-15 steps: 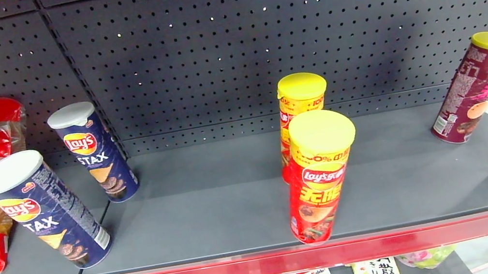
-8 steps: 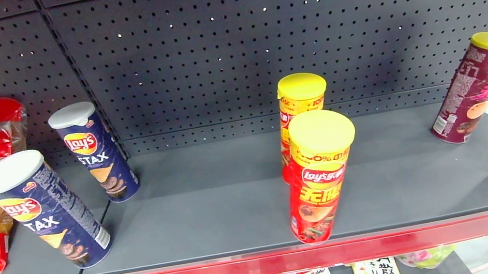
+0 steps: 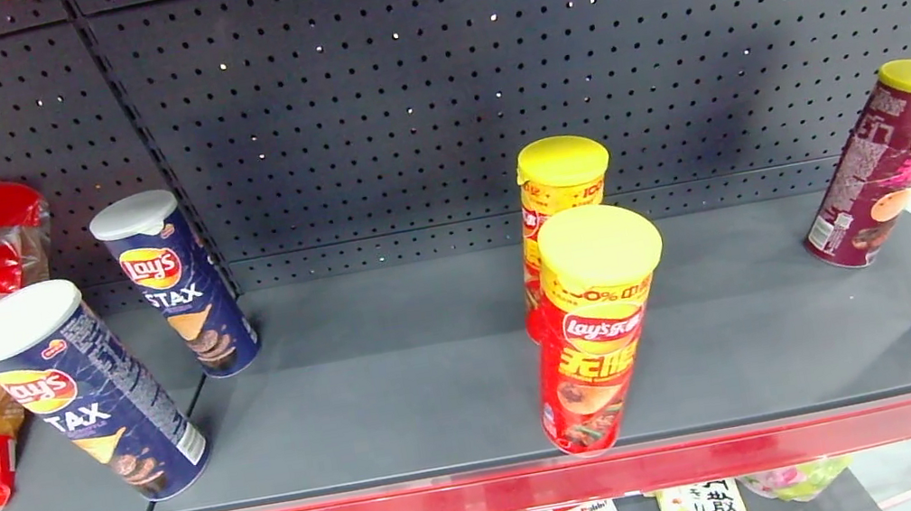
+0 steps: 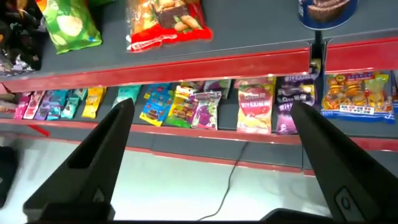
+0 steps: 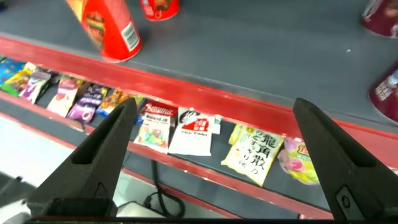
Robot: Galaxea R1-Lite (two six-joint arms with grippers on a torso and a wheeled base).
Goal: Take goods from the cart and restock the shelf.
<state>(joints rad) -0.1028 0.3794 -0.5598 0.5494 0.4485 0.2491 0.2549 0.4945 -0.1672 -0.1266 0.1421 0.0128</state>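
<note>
Shelf [image 3: 404, 392], chip cans [image 3: 599, 324] upright along it, lies straight ahead of the left tool [image 4: 211, 106] and right tool [image 5: 214, 102], both spread apart and empty, neither clearly nearer.

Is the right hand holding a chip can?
No, the right hand is open and holds nothing.

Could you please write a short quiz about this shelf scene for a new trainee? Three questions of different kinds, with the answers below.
1. True or false: the front red can lies on its side on the shelf.
2. What colour is the lid of the front blue can? A yellow, B white, C red.
3. Fill in: the left hand and the right hand are both open and hold ____.

Key: 1 false, it stands upright; 2 B; 3 nothing.
</note>
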